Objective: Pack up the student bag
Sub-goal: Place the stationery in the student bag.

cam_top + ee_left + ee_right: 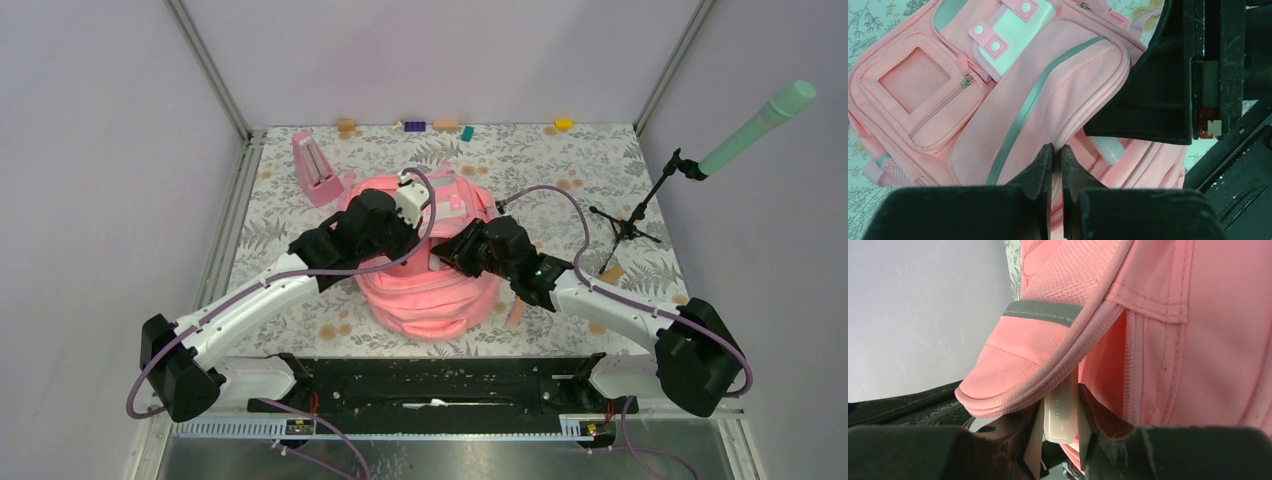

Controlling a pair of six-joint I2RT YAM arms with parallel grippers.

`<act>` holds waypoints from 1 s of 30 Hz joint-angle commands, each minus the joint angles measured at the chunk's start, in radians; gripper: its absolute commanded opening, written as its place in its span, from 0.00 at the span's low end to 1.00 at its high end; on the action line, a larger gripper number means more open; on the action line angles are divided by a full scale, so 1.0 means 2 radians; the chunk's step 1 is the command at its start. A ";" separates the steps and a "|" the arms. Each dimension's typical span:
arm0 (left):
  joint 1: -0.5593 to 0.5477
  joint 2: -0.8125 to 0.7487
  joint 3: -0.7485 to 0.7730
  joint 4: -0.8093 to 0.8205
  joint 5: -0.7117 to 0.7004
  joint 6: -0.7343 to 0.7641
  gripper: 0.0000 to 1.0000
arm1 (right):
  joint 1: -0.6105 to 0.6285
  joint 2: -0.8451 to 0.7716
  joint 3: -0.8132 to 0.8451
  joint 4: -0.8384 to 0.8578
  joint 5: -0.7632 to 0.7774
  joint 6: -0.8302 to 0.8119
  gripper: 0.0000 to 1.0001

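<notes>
The student bag (432,290), a large pink backpack, lies on the table's middle with both arms over it. In the left wrist view my left gripper (1057,151) is shut on the zip edge of the bag's (998,95) front flap. My right gripper (1061,397) is shut on a small translucent white block (1060,415). The block's upper end sits under the raised flap (1038,340), at the mouth of the bag's opening. From the left wrist view the same white block (1109,148) pokes out below the right gripper's black body, just right of my left fingers.
A small pink triangular stand (315,168) stands at the back left of the bag. Small coloured blocks (414,125) line the far edge. A microphone stand (632,222) with a mint-green mic (757,127) is at the right. Grey walls enclose the table.
</notes>
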 commanded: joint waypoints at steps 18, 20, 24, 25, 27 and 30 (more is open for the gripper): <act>0.002 -0.019 0.022 0.031 0.019 -0.014 0.00 | 0.081 0.090 0.078 0.129 0.226 -0.056 0.47; 0.002 -0.020 0.022 0.031 0.020 -0.014 0.00 | 0.082 0.079 0.072 0.122 0.235 -0.063 0.53; 0.002 -0.022 0.021 0.031 0.020 -0.014 0.00 | 0.082 0.059 0.057 0.114 0.244 -0.078 0.56; 0.002 -0.021 0.022 0.031 0.019 -0.014 0.00 | 0.082 0.055 0.052 0.114 0.245 -0.079 0.56; 0.002 -0.021 0.021 0.032 0.017 -0.014 0.00 | 0.082 0.045 0.042 0.117 0.247 -0.081 0.55; 0.002 -0.020 0.021 0.031 0.012 -0.013 0.00 | 0.082 0.027 0.027 0.119 0.244 -0.093 0.54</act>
